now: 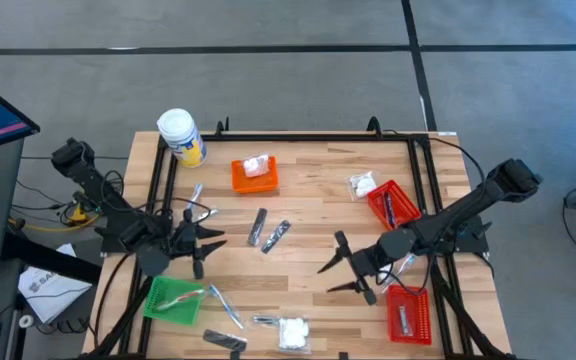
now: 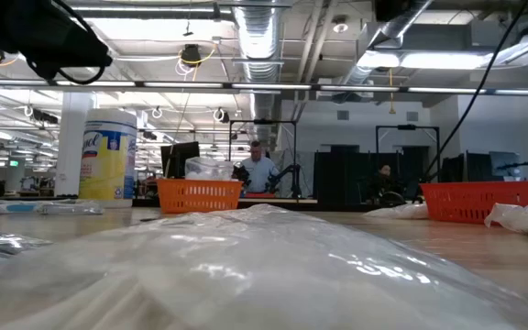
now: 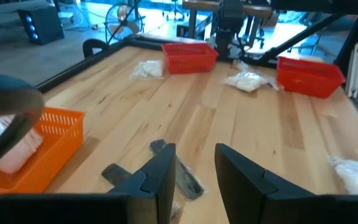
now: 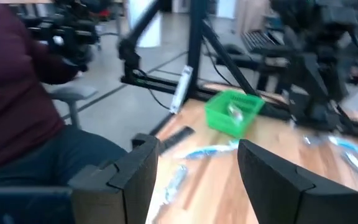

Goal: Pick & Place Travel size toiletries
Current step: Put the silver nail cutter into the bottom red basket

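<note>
Travel size toiletries lie scattered on the wooden table: two dark sachets (image 1: 268, 230) at the middle, a white packet (image 1: 293, 332) and a dark sachet (image 1: 225, 341) at the near edge, a clear-wrapped stick (image 1: 223, 305), and a white packet (image 1: 363, 184) at the far right. My left gripper (image 1: 203, 245) (image 3: 194, 180) hovers open left of the two sachets (image 3: 182, 177), with nothing between its fingers. My right gripper (image 1: 333, 275) (image 4: 197, 168) hovers open right of the middle and points toward the table's left; it holds nothing.
An orange basket (image 1: 255, 174) with a white packet stands at the far middle, a green basket (image 1: 175, 298) with items at the near left, and red baskets at the right (image 1: 392, 203) and the near right (image 1: 408, 312). A white-lidded jar (image 1: 181, 136) stands far left. A person (image 4: 17, 93) sits beyond the table.
</note>
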Robot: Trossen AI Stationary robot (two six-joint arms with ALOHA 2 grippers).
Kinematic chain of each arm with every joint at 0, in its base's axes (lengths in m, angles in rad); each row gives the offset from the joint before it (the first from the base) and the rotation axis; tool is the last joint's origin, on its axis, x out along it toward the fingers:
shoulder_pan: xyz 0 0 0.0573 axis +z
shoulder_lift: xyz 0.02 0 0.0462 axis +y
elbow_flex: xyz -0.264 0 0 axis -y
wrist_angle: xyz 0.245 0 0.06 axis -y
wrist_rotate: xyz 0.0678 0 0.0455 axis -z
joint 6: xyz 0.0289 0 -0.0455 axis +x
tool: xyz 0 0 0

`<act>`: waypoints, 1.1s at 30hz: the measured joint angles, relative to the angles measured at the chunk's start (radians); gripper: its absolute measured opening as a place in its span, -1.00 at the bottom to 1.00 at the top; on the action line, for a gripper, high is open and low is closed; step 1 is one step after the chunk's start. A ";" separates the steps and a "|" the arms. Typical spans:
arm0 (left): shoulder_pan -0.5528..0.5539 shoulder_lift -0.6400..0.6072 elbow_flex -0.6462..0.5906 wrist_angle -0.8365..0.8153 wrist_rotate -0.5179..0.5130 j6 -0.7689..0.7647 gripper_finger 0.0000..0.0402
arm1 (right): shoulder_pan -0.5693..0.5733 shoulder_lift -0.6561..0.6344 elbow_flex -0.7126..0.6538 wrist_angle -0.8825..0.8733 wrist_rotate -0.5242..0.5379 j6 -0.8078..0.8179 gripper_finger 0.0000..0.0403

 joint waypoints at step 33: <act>0.508 0.011 0.000 -0.360 0.345 0.059 -0.48 | -0.154 0.146 -0.110 0.175 0.193 0.250 0.06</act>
